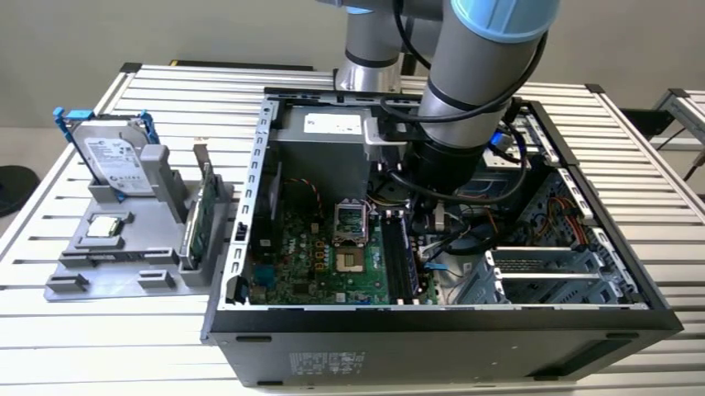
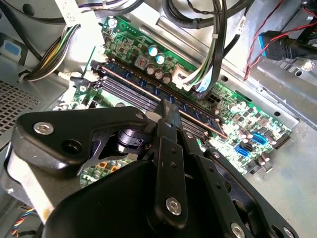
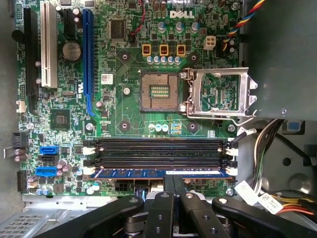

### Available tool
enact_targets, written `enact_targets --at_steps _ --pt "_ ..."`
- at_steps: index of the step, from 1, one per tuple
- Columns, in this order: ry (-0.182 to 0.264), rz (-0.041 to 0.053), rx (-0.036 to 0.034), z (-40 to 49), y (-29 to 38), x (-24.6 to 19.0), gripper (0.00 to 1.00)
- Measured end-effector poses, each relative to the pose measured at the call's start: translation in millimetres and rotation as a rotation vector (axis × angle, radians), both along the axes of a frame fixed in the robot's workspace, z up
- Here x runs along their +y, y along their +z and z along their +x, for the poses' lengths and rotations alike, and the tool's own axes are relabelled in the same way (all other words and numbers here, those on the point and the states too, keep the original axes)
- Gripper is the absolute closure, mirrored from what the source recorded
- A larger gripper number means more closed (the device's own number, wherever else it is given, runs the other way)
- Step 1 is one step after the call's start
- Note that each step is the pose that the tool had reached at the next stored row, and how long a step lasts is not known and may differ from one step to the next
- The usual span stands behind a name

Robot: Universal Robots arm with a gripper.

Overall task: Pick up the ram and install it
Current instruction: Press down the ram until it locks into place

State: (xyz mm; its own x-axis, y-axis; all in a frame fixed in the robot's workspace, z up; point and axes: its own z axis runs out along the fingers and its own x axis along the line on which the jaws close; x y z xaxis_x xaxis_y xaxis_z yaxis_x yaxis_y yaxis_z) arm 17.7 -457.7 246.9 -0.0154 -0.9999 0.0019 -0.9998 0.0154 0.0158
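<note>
A: What is lying on the slatted table (image 1: 132,330)?
B: An open computer case (image 1: 441,326). The ram (image 3: 163,173) is sitting in the motherboard's (image 3: 129,111) outermost slot, apparently seated.
A: And the pincer (image 3: 174,181)?
B: Its fingers (image 2: 171,119) are meeting, pressing on the ram's upper edge.

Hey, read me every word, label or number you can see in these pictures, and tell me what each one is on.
White brand logo on the green motherboard: capital letters, a brand name, not quoted.
White sticker on the silver hard drive: too small to read.
White label on the grey metal power supply box: blurred.
White paper tags on the cable bundle: too small.
Grey label on the black computer case: too small.
</note>
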Motion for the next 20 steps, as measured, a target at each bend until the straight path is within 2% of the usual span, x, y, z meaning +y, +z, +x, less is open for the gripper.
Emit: enact_targets --at_steps 17,20 --pt "0.000 -0.0005 0.0001 0.5 -1.2 -0.1 1.00" --pt "0.000 -0.0011 0.0000 0.5 -4.5 0.0 1.00"
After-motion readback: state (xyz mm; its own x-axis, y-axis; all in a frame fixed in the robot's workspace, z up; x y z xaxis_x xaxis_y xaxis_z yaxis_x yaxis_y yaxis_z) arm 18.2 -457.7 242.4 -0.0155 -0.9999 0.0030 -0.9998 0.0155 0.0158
